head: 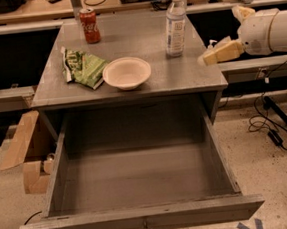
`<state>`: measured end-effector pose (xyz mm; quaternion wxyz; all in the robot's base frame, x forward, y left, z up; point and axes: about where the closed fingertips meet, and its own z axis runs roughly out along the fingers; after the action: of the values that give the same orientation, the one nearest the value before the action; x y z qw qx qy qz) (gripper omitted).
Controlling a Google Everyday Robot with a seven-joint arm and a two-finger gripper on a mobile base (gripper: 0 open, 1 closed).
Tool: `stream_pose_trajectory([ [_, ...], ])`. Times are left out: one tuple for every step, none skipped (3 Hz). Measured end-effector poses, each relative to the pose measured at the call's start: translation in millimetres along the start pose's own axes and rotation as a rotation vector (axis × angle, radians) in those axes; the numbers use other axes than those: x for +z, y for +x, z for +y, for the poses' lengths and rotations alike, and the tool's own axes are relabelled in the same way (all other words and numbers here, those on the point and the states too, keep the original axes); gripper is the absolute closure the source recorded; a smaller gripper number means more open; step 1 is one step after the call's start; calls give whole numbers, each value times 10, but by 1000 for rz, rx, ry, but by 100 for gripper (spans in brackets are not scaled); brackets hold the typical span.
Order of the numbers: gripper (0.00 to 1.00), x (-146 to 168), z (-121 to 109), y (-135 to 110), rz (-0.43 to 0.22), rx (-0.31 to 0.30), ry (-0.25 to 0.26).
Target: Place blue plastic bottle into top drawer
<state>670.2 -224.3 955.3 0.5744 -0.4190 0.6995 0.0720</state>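
The blue plastic bottle (175, 24), clear with a white cap and a white-blue label, stands upright at the back right of the grey tabletop (127, 47). The top drawer (142, 219) is pulled fully out below the top; its grey front has a small knob and its inside holds nothing. My gripper (209, 56) reaches in from the right on a white arm, at the table's right edge. It is right of the bottle, a little lower in the picture, and apart from it.
A red soda can (90, 25) stands at the back left. A green snack bag (82, 67) and a white bowl (127, 73) lie mid-table. A small white pump bottle (211, 44) sits behind the gripper. A cardboard box (25, 152) is at left; cables (270, 125) are at right.
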Motion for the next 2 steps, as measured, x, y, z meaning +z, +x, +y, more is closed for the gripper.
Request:
stream_pose_trajectory([
  [0,44,-44,-157,-16,-9,23],
  [0,36,-14,-120,-4,-10,8],
])
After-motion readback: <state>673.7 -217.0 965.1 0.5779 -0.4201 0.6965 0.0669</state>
